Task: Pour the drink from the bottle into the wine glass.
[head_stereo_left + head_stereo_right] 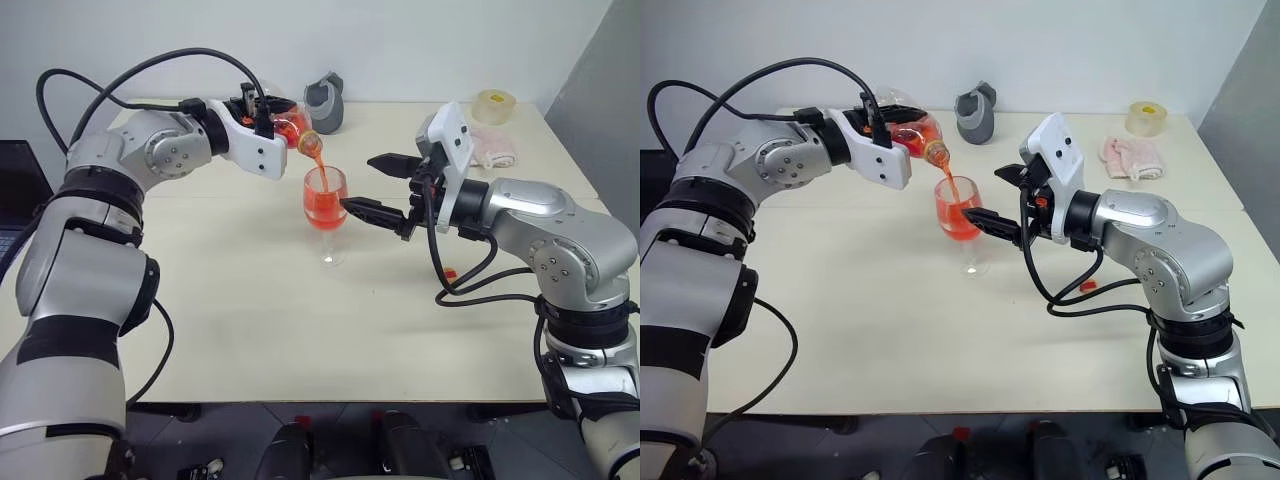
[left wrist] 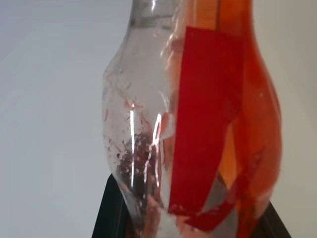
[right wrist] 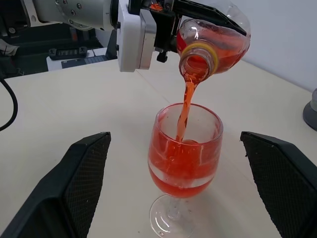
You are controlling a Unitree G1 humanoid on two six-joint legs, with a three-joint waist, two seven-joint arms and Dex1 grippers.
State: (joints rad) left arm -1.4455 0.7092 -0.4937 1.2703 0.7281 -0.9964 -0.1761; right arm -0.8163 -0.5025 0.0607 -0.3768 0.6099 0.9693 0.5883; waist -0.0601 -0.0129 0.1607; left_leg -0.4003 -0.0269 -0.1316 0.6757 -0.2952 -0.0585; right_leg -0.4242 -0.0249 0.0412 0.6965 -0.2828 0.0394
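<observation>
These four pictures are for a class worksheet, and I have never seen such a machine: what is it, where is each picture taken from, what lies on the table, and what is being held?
It is a humanoid robot with two arms, each ending in a two-fingered gripper. Two pictures come from cameras in its head, looking down over the arms; the other two come from a camera on each wrist.

The left gripper is shut on a small plastic bottle, tipped so that red drink streams into a wine glass standing on the table. The glass is over half full.

The right gripper is open, one finger on either side of the glass, not touching it.

At the table's far edge stand a grey jug, a roll of tape and a pink cloth.
</observation>
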